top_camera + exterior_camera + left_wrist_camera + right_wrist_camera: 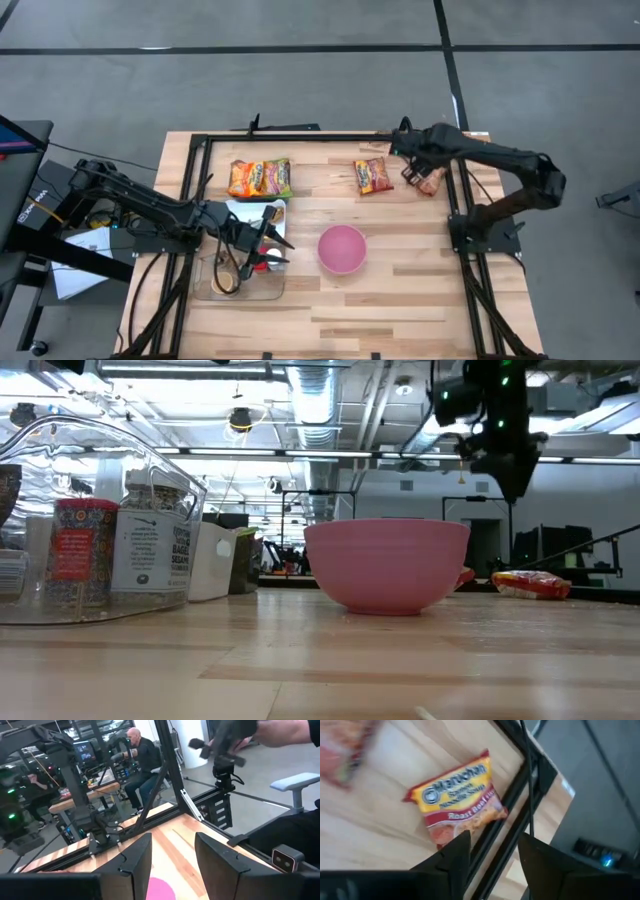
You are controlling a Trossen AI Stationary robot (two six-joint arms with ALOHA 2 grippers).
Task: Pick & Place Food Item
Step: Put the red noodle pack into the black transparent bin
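A yellow-and-red ramen packet [457, 802] lies flat on the table by the right black rail. In the high view it [431, 182] lies partly under my right gripper [412, 170]. That gripper [492, 855] hovers above the packet, open and empty, and shows high up in the low view [510, 455]. A second ramen packet [373, 176] lies just left of it. A pink bowl [342, 248] stands mid-table. My left gripper [278, 248] is open and empty over the clear tray [210, 288], pointing toward the bowl [160, 889].
Two more snack packets [260, 178] lie at the far left. The clear tray holds spice jars [150, 550], and a white box stands just behind it. A black frame rail [455, 190] runs along the table's edges. People sit at desks [140, 755] beyond the table.
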